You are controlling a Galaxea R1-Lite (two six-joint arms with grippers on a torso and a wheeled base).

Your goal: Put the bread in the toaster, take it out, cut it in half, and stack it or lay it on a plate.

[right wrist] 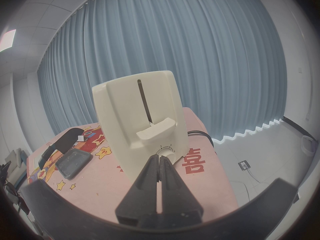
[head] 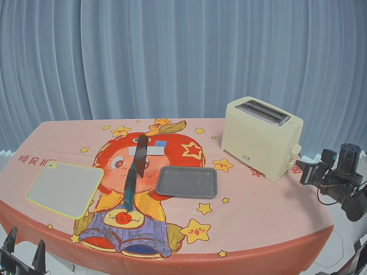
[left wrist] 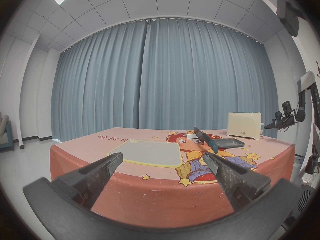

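Observation:
The cream toaster [head: 263,134] stands at the table's right, its two top slots [head: 263,112] dark; I cannot tell if bread is inside. On its end face the lever [right wrist: 156,129] sits low in its slot. My right gripper [right wrist: 159,159] is shut and empty, its tips just in front of the dial below the lever; it hangs off the toaster's right end [head: 302,169]. The grey plate [head: 187,181] lies mid-table. A knife [head: 132,180] with a teal handle leans on a small white and blue rest [head: 147,150]. My left gripper [left wrist: 162,155] is open and empty, just off the table's front left edge [head: 25,245], a little above the table top.
A grey cutting board with a yellow rim [head: 65,188] lies at the table's front left. The toaster's black cord [right wrist: 200,135] trails off the table behind it. Bare tablecloth [head: 260,211] spreads between plate, toaster and front edge. A blue curtain [head: 183,50] hangs behind.

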